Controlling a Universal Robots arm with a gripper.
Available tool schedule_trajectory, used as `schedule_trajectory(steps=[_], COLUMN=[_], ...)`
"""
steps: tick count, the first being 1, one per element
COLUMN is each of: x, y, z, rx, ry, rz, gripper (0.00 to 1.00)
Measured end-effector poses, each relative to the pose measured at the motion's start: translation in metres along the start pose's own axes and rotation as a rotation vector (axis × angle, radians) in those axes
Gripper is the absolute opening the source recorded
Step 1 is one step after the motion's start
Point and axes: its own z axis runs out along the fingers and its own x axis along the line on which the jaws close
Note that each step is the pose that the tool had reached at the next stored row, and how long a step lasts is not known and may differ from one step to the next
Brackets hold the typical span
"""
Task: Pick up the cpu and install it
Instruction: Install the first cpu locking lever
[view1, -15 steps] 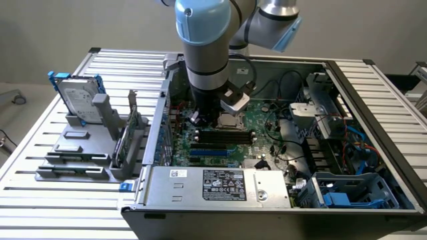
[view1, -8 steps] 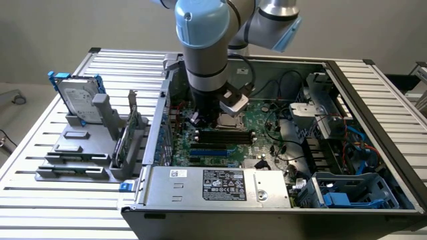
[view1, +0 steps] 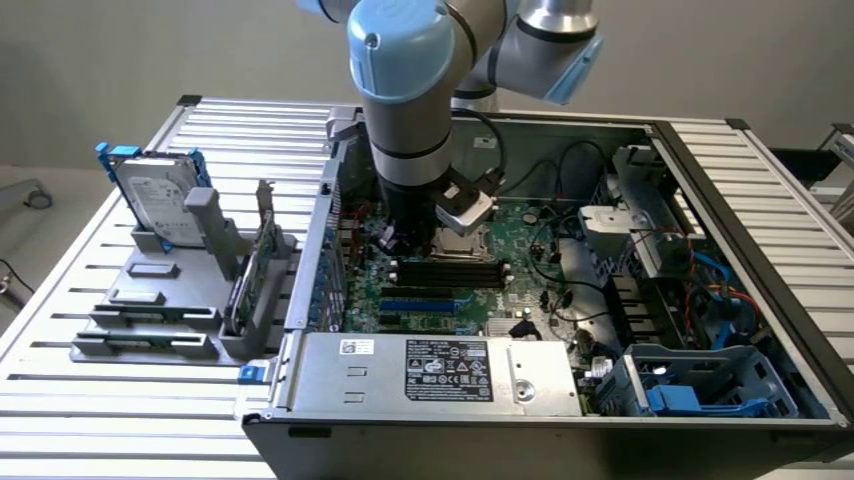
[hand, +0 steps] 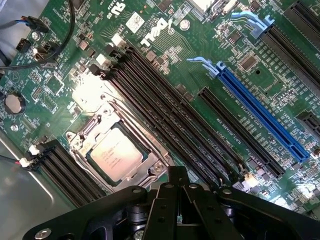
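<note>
Hovering over the motherboard (hand: 200, 75), claw (hand: 177, 187) closed, holding nothing — cpu (hand: 116, 154) already sits in its socket (hand: 102, 127). Light, stiff, likely fragile underneath — grip by edges only.

Gripper (hand: 177, 186) closed, empty, just above green motherboard (hand: 165, 55). CPU (hand: 116, 154) seated in its socket frame (hand: 95, 125), beside black memory slots (hand: 165, 115).

A plain grey-beige wall (view1: 134, 50) stands behind a slatted silver aluminium table (view1: 80, 300) under soft, even light.
</note>
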Motion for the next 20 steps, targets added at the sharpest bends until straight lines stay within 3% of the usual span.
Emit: schedule_trajectory(steps=[20], x=[0.0003], y=[-0.0026], z=[0.009], rx=[0.0], ry=[0.0005], rz=[0.0], gripper=[0.11])
